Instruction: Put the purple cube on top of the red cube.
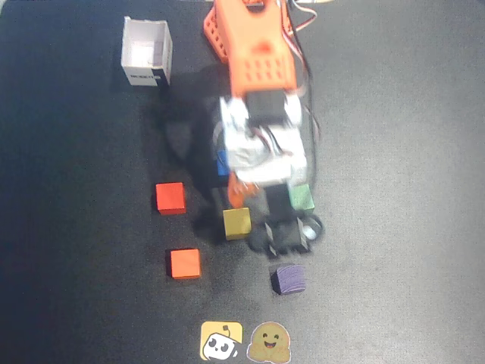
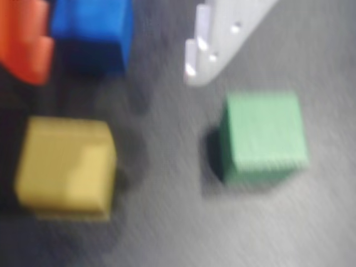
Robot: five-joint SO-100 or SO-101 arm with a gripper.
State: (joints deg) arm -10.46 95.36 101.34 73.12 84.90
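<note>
Purple cube (image 1: 289, 279) sits alone on the dark mat (image 1: 394, 152), low in the overhead view, just below the gripper (image 1: 286, 236); the fingers are spread and hold nothing. Red cube (image 1: 170, 198) lies well to the left, above the orange-red cube (image 1: 184, 263); the yellow cube (image 1: 236, 223) and green cube (image 1: 301, 197) flank the arm (image 1: 254, 53); the wrist view is blurred.

1. The table (image 1: 76, 227) is covered in a dark, matt, finely grained surface.
2. The arm (image 1: 254, 45) has a matt orange plastic shell with rows of vent holes.
3. The purple cube (image 1: 289, 279) looks matt, with faint ridges.
4. The white box (image 1: 146, 51) near the table's far edge looks like thin card.
5. The stickers (image 1: 242, 341) at the near edge look glossy.
</note>
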